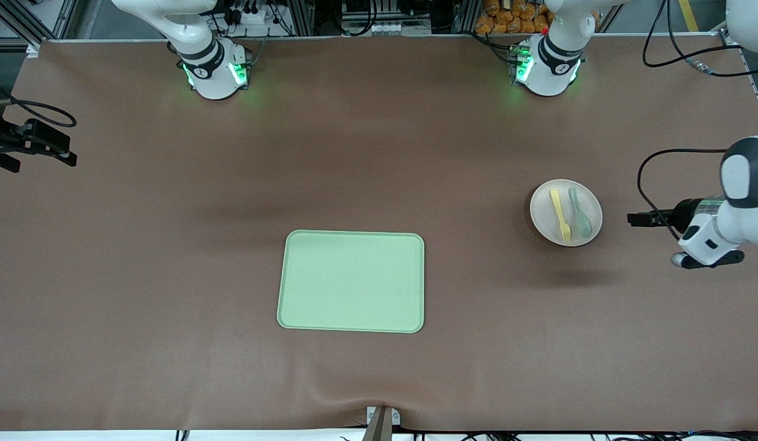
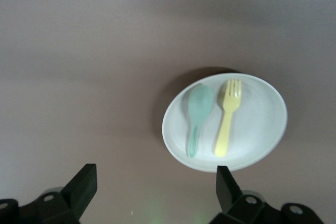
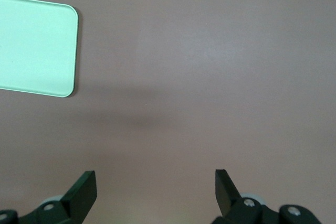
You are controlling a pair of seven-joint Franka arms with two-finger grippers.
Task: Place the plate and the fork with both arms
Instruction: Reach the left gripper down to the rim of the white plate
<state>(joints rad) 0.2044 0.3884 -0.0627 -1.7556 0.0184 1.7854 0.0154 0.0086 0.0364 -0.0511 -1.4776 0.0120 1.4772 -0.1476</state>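
The plate (image 1: 565, 212) sits on the worktop (image 1: 379, 153) toward the left arm's end, the fork (image 1: 560, 215) lying in it beside a spoon (image 1: 579, 214); the left gripper (image 2: 155, 182), jaws apart, hangs closest, while the right gripper (image 3: 155, 182), jaws apart, waits well away

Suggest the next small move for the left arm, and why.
Probably bring the left gripper in over the plate and lower it. Its jaws stand open and empty beside the plate, which lies toward the left arm's end of the table with the fork and spoon on it; the tray is bare. The right gripper waits, open.
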